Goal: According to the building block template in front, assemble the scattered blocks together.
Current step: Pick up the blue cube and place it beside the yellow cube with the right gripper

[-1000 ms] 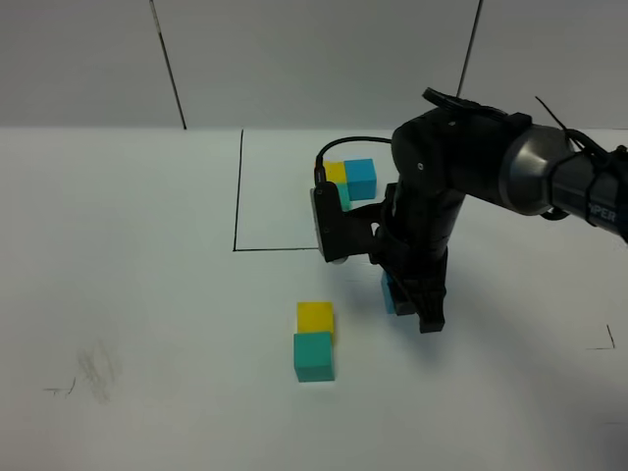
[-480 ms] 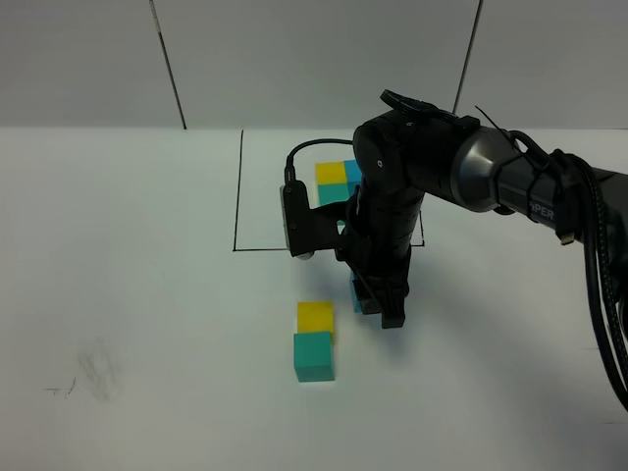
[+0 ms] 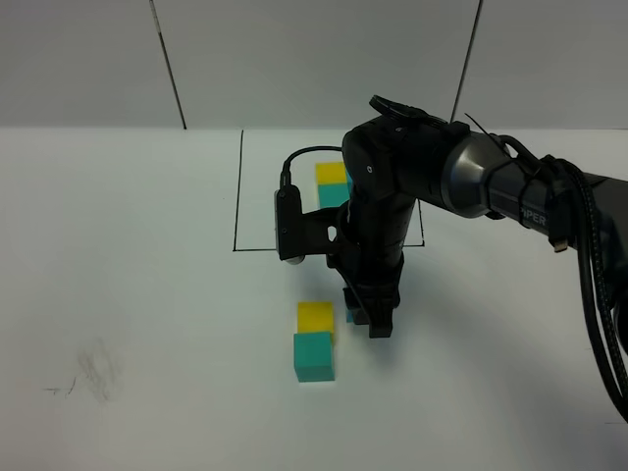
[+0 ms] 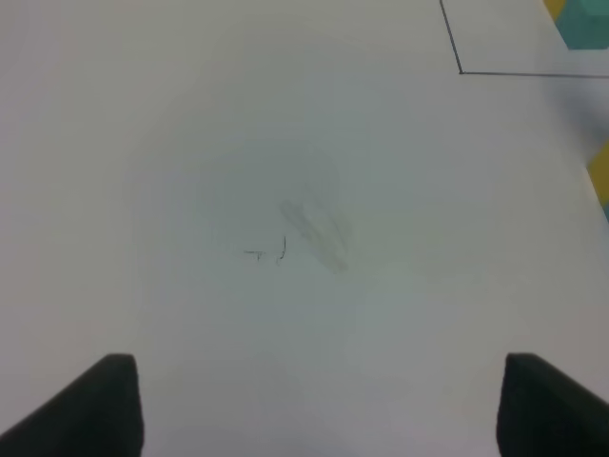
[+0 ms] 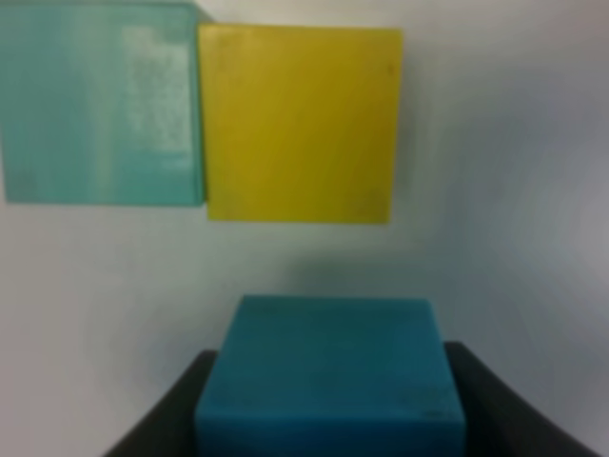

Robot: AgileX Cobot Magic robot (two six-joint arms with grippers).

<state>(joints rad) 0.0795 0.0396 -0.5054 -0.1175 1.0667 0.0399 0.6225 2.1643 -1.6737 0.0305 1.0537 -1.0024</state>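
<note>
Blue cube (image 5: 330, 371) sits clamped in the right tool (image 3: 376, 319), jaws closed on its sides, low over the table (image 3: 147, 294) just beside the yellow cube (image 3: 316, 316). Yellow touches the green cube (image 3: 313, 355), already paired. Template (image 3: 332, 183) lies behind the arm inside the black outline (image 3: 236, 196), partly hidden. Blue is likely held there to complete the L against yellow. Left tool (image 4: 314, 405) is spread wide, holding nothing, over bare table well away.
</note>
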